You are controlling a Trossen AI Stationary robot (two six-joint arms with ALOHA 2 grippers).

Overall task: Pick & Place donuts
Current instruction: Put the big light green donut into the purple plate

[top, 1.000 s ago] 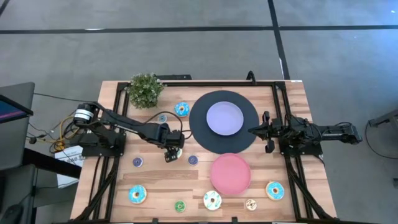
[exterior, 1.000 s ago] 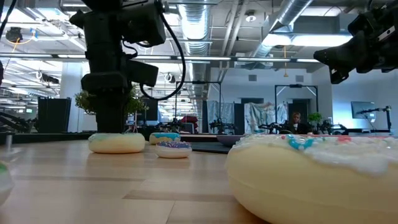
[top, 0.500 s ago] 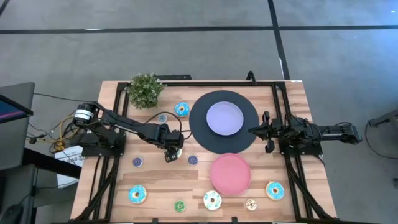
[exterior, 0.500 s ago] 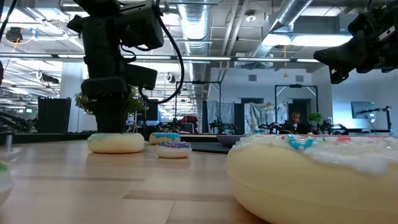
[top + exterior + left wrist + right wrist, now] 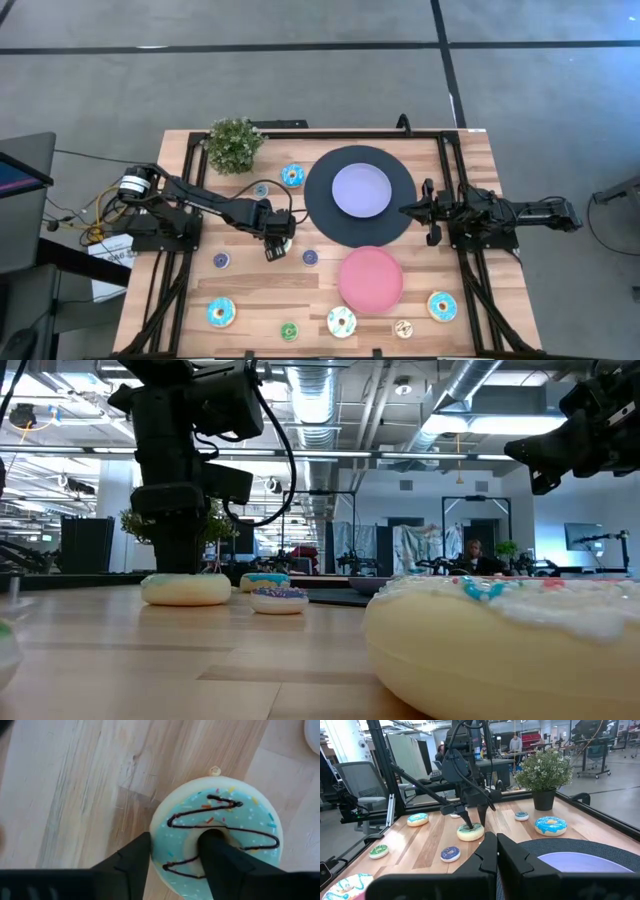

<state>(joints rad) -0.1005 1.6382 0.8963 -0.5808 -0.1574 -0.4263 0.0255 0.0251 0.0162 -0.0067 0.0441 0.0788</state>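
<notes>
My left gripper (image 5: pixel 278 243) stands over a tan donut with mint icing and a dark zigzag (image 5: pixel 220 820), left of the table's middle. It is shut on the donut's ring. The donut lies flat on the wood and also shows in the low view (image 5: pixel 187 590) and the right wrist view (image 5: pixel 470 833). My right gripper (image 5: pixel 405 210) is shut and empty, held above the right rim of the black disc (image 5: pixel 320 215). Several other donuts lie about the table, such as a blue one (image 5: pixel 292 176) and a white one (image 5: pixel 341 321). My left gripper has one finger (image 5: pixel 220 860) in the donut's hole and the other (image 5: pixel 132 860) against the ring's outer side, with the ring's near part (image 5: pixel 172 845) between them. The fingers come from above, pointing down. The donut lies flat on the table.
A lavender plate (image 5: pixel 361 190) lies on the black disc. A pink plate (image 5: pixel 371 277) lies toward the near edge. A potted plant (image 5: pixel 235 145) stands at the far left. Small donuts (image 5: pixel 221 260) (image 5: pixel 310 257) lie close to my left gripper. Black rails run along the table's sides.
My left gripper has sunk a little onto the mint donut and then kept still. The donut stays flat on the table.
</notes>
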